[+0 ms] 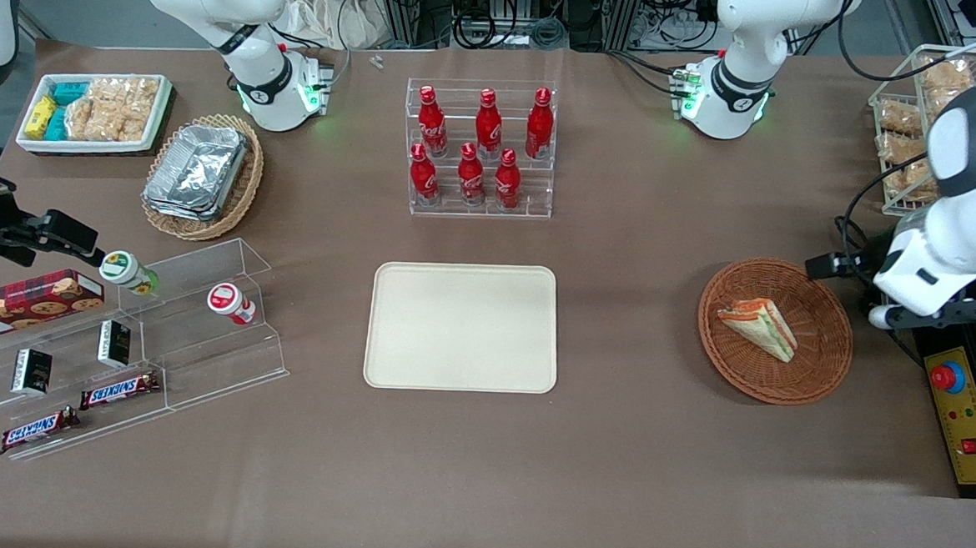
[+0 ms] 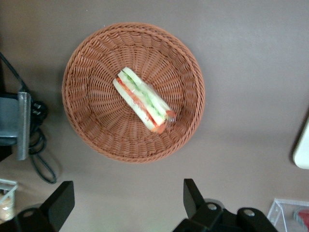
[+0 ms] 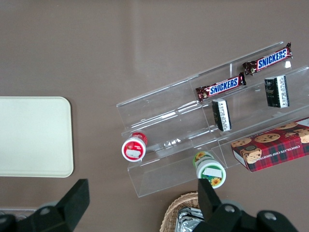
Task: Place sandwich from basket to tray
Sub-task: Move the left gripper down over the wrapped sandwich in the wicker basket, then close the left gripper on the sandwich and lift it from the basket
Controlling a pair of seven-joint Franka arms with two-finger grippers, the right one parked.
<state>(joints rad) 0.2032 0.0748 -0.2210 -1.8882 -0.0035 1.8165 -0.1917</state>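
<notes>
Your end effector (image 2: 128,203) hung above bench, fingers spread wide, empty, just outside basket (image 2: 87,121) rim: staging for descent. Sandwich (image 2: 144,99) lay on its side near basket centre, at working arm's end of bench. Tray (image 1: 462,326) waited mid-bench, unloaded.

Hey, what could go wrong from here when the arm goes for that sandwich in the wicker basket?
The triangular white-bread sandwich lies loose in the shallow reddish-brown woven basket. The open tool hovers beside the basket, not over the wedge, so a straight descent may hit the rim. Squeezing could also crush the soft bread. The flat cream rectangular tray has only a low rim, so the wedge might slide off.
</notes>
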